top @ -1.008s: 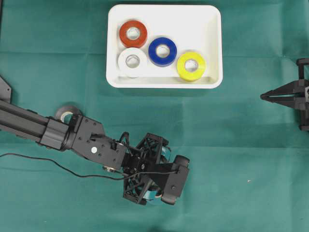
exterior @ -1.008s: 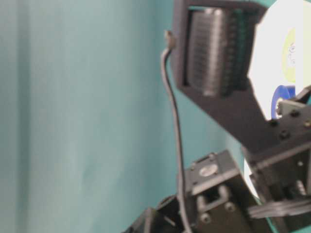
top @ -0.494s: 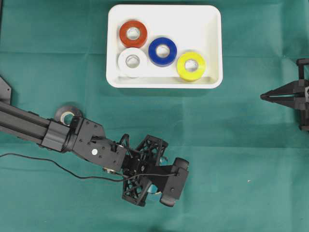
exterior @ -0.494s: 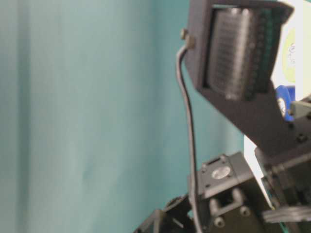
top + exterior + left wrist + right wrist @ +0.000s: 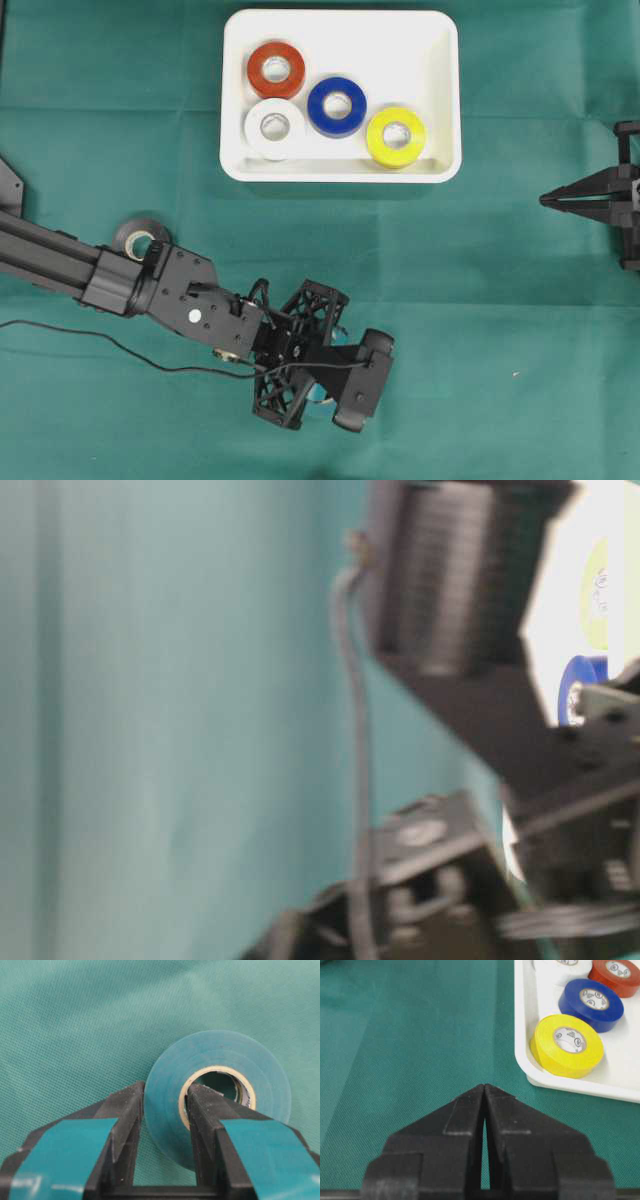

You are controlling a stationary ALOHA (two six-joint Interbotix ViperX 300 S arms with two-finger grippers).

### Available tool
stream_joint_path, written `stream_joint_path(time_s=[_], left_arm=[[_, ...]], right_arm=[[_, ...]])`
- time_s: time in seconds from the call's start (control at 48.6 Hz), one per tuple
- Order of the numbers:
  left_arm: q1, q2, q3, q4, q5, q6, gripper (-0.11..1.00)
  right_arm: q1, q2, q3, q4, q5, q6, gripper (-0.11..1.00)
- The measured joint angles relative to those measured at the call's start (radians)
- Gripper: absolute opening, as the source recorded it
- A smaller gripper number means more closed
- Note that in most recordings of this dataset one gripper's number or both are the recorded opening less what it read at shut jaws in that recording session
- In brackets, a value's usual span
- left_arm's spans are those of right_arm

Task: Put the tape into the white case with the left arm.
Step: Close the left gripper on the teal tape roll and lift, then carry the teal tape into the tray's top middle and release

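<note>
Looking from overhead, four rolls already lay in the white case [image 5: 340, 95] while the left claw [image 5: 322, 392] worked low on the table [image 5: 500, 350]; its wrist view showed it pinching the teal tape [image 5: 217, 1095], not yet lifted.

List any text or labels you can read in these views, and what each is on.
No text is readable.
Yellow roll: printed marks on the core's inner ring, too small to read.
Blue roll: the same kind of core print, too small.
Red roll: core print, too small.
Teal roll in the left tool: no print seen.
Case: no marking seen.
</note>
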Motion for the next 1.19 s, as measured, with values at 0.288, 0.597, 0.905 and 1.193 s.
stream_joint_path(time_s=[0.288,0.597,0.905,1.193], left_arm=[[-0.005,-0.067,-0.049,0.002,0.144,0.002,0.24],[0.091,-0.103,-0.032,0.003,0.169,0.046,0.24],[0.275,-0.137,0.021,0.005,0.17,0.078,0.24],[0.41,-0.137,0.026,0.005,0.152,0.152,0.24]], right_arm=[[0.0,0.0,0.0,0.0,-0.002,0.0,-0.09],[0.0,0.0,0.0,0.0,-0.002,0.002,-0.09],[0.0,0.0,0.0,0.0,0.0,0.002,-0.09],[0.0,0.0,0.0,0.0,-0.002,0.002,-0.09]])
